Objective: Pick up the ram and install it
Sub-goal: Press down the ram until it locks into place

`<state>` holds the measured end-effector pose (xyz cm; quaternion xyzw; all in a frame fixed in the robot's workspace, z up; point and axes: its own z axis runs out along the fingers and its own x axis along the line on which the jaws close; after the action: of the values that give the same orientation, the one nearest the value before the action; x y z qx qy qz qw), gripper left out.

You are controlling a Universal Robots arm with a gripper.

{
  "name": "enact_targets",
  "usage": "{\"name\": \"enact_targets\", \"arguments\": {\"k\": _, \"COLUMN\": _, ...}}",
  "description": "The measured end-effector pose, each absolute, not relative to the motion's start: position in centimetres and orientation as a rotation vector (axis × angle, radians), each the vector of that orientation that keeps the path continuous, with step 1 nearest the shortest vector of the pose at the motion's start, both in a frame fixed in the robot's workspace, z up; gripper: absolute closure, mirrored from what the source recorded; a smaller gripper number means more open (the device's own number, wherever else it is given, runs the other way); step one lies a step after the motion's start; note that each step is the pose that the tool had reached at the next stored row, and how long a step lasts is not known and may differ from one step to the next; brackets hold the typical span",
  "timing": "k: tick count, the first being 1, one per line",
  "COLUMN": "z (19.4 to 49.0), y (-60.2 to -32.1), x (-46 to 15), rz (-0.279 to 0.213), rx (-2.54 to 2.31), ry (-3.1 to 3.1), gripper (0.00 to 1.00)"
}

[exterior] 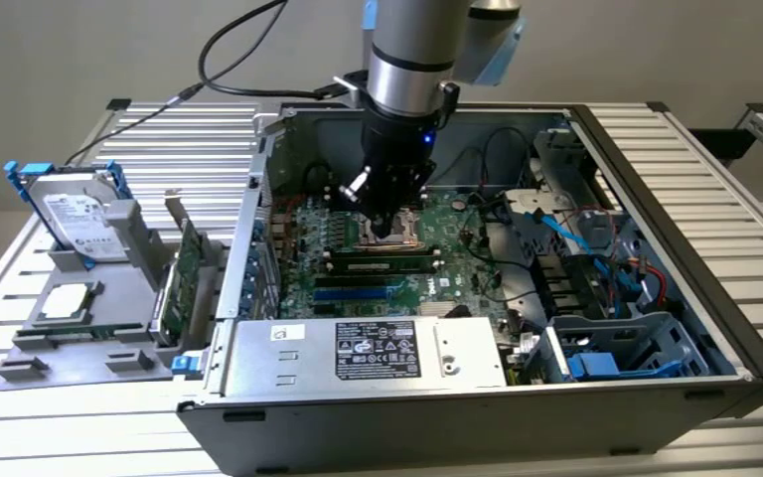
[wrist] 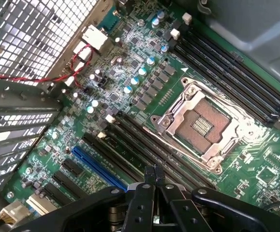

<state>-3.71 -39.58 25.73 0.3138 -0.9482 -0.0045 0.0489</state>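
My gripper [exterior: 384, 221] hangs inside the open computer case, low over the green motherboard [exterior: 448, 288] at the metal CPU socket [wrist: 202, 126]. In the wrist view its two black fingers [wrist: 148, 180] are pressed together with nothing between them, just over the row of black memory slots [wrist: 135, 147] beside the socket. The ram [exterior: 381, 265], a long thin stick with dark chips, lies seated along a slot just in front of the socket in the exterior view, a short way from the fingertips.
A grey holder [exterior: 76, 343] at the exterior view's left carries a hard drive [exterior: 76, 214] and an upright green expansion card [exterior: 191, 266]. The power supply [exterior: 369, 353] fills the case's near side. Blue cables [exterior: 560, 234] and a drive cage [exterior: 614, 348] crowd the right.
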Motion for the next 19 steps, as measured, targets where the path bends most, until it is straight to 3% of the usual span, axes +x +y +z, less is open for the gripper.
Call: {"name": "enact_targets", "arguments": {"k": 19, "z": 26.13, "y": -39.58, "x": -3.71, "rz": 0.041, "rx": 0.737, "ry": -2.976, "gripper": 0.89}}
